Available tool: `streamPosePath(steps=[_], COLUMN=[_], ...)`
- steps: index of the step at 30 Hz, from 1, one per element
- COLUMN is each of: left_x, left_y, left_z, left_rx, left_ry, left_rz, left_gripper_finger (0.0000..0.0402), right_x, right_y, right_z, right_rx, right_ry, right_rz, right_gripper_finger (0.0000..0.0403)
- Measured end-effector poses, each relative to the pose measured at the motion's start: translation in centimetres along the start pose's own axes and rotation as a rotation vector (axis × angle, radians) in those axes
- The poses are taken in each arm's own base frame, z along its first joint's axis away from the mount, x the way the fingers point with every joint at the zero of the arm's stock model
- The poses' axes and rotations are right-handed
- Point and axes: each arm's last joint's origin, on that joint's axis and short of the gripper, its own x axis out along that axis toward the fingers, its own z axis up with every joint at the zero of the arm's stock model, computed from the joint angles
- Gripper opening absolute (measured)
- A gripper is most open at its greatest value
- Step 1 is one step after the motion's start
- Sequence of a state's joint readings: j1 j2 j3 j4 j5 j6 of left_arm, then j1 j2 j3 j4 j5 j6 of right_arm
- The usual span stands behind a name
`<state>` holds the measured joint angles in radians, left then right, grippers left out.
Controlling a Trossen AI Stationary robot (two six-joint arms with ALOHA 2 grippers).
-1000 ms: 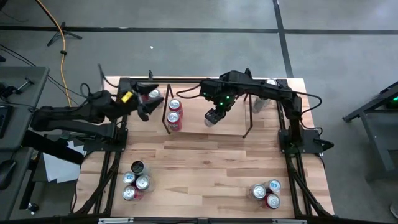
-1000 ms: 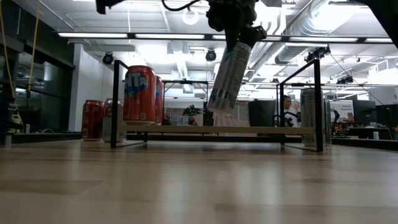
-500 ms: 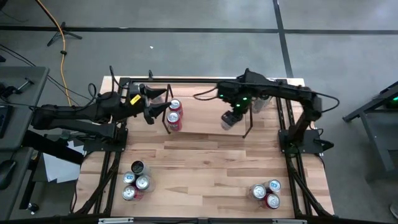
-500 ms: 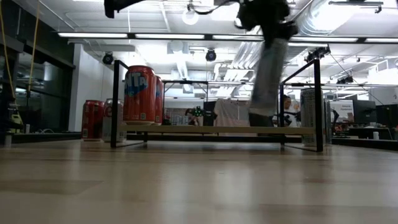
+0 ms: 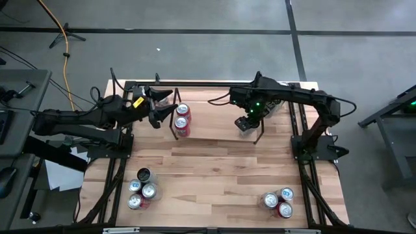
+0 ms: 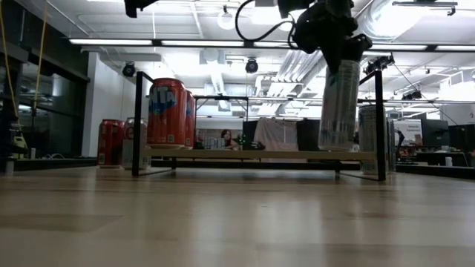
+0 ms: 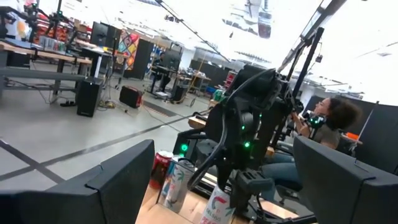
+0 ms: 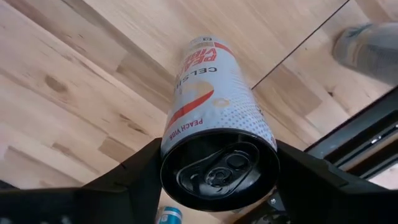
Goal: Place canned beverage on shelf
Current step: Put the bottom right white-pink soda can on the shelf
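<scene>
The shelf (image 5: 218,130) stands across the table's far middle, and its flat top (image 6: 252,155) shows edge-on in the low view. Two red cans (image 5: 182,121) stand at its left end. My right gripper (image 5: 246,122) hangs over the shelf's right end, shut on a slim white canned beverage (image 6: 339,104). The same can (image 8: 211,93) fills the right wrist view. My left gripper (image 5: 160,108) hovers open beside the shelf's left end, with nothing between its fingers (image 7: 118,180). My right gripper pinches the can's top end (image 8: 171,146) between its two fingers (image 8: 127,177), one on either side. The fingers come from above, pointing down. The can hangs upright below them with its base (image 6: 335,147) level with the shelf's top; whether it rests there I cannot tell.
More cans stand on the table behind the shelf, at its left (image 6: 111,142) and right (image 6: 373,138). Can clusters sit near the front left (image 5: 141,190) and front right (image 5: 279,201). The shelf's top between the red cans and the held can is bare.
My right gripper has carried the white can along the shelf toward the table's right edge and a little down. The can, tilted a second ago, now hangs upright with its base down at the shelf's top.
</scene>
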<state>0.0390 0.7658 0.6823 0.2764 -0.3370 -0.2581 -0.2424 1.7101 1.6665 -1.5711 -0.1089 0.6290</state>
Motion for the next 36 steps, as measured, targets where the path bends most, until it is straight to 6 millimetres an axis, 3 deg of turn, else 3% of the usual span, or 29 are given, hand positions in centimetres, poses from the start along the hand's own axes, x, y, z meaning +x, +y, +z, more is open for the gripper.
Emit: streamPosePath(steps=[9, 23, 36], left_x=[0.0, 0.0, 0.0], left_y=[0.0, 0.0, 0.0], left_z=[0.1, 0.1, 0.1], left_rx=[-0.005, -0.005, -0.005], left_ry=[-0.010, -0.010, -0.011], left_rz=[-0.003, -0.004, -0.004], left_gripper_finger=[0.0337, 0.0337, 0.0337], right_x=[0.4, -0.3, -2.6], right_y=[0.3, 0.3, -0.2], right_z=[0.5, 0.4, -0.2], right_rx=[-0.001, -0.058, -0.155], right_ry=[-0.014, -0.068, -0.240], right_rz=[-0.012, 0.015, 0.093], right_gripper_finger=[0.0289, 0.0295, 0.0296])
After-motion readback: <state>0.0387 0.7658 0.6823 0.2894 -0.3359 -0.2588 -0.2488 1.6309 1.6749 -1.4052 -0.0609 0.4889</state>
